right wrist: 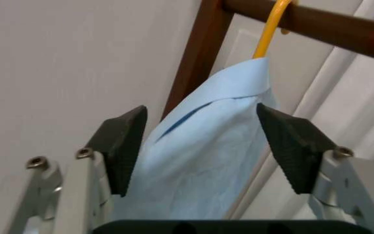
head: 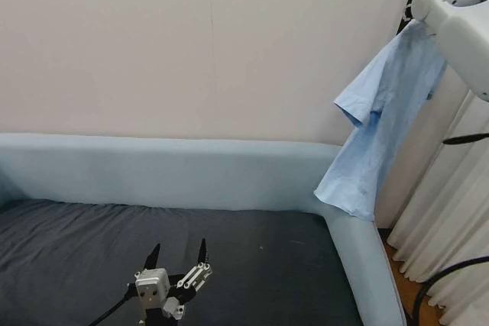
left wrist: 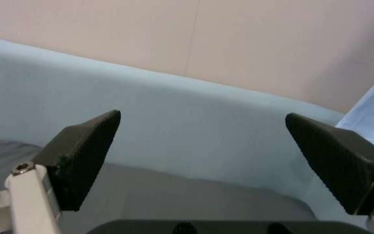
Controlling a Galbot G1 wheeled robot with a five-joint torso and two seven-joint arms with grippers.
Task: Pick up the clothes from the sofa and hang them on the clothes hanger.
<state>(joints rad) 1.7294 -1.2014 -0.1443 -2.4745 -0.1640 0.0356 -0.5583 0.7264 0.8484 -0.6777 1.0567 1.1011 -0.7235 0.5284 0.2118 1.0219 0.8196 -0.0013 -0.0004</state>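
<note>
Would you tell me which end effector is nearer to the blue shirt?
Right. The right end effector sits open close by the shirt; the left end effector hovers low over the sofa seat.

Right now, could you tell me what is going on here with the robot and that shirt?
The light blue shirt hangs on a yellow hanger hooked over a wooden rail, above the right end of the sofa. The right gripper is raised near the shirt's collar, open and not clamping it. The left gripper sits low over the dark seat, open and empty.
</note>
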